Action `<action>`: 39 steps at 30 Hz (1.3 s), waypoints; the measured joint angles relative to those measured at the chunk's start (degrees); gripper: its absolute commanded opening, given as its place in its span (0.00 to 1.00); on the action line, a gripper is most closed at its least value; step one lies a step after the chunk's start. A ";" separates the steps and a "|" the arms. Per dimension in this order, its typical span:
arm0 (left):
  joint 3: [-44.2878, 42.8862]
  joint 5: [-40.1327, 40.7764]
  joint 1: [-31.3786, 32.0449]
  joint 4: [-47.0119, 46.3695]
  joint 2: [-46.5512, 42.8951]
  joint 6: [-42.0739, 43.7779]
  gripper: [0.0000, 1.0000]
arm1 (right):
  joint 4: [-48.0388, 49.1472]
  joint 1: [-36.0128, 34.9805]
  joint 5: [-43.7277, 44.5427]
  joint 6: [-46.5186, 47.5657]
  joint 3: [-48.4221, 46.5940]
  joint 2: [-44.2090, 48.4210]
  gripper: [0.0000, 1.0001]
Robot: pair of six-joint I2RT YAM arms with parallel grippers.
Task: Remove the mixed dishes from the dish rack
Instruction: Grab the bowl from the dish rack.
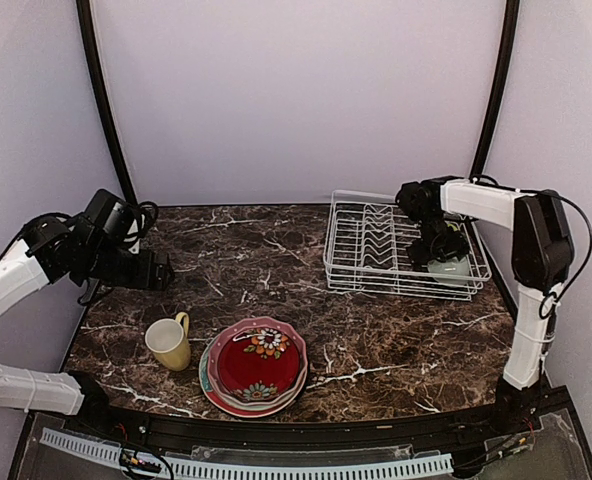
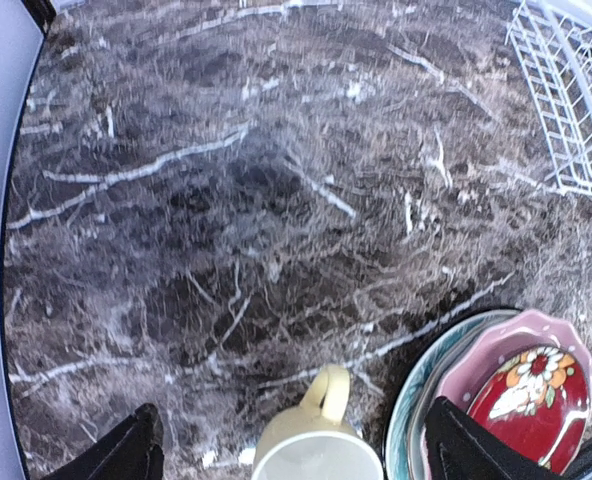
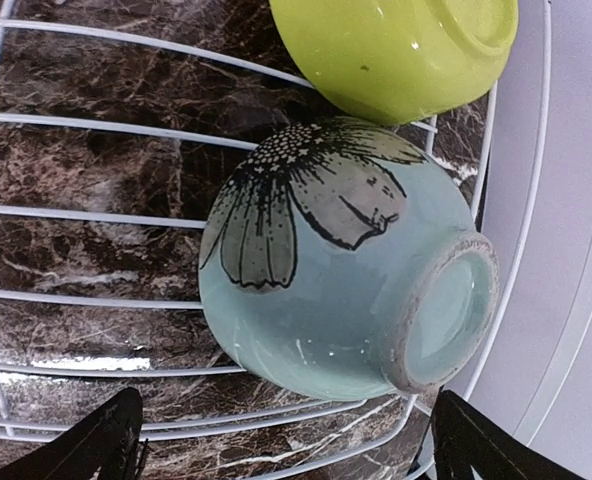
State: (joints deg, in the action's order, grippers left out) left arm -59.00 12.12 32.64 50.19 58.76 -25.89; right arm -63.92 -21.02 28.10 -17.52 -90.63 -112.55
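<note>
Top external view: the white wire dish rack (image 1: pixel 406 245) sits at right, the right gripper (image 1: pixel 444 258) dipped inside it and largely masking the pale blue cup (image 1: pixel 450 268), while at lower centre a stack of plates (image 1: pixel 256 365), red floral on pink scalloped, lower ones mere rims, lies beside a pale yellow mug (image 1: pixel 168 343). In the right wrist view the cup lies on its side on the wires, a lime-green bowl (image 3: pixel 396 50) cropped at top, the pincer spread wide, clear of it, only fingertips (image 3: pixel 106 440) in the bottom corners. The left gripper (image 2: pixel 303 452), likewise spread, grips nothing, the mug cut off between its tips.
</note>
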 measured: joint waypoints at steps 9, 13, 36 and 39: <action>1.09 2.64 0.00 -10.29 -1.86 5.84 0.90 | -3.96 -2.03 10.58 -4.87 -3.82 -7.50 0.98; 3.67 1.88 0.00 -12.26 -4.02 5.84 0.90 | -5.03 -2.23 13.97 -6.19 -4.37 -9.51 0.97; 4.09 0.57 0.00 -14.71 -5.68 6.40 0.90 | -4.94 -4.13 21.03 -3.76 -4.39 -12.59 0.99; 4.09 0.33 0.00 -14.86 -5.29 6.36 0.90 | -4.15 -4.24 21.29 -1.09 -4.20 -12.59 0.99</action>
State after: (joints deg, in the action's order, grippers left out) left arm -54.92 12.45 32.64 35.33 53.47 -19.53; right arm -68.07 -25.26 49.39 -18.61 -94.83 -125.14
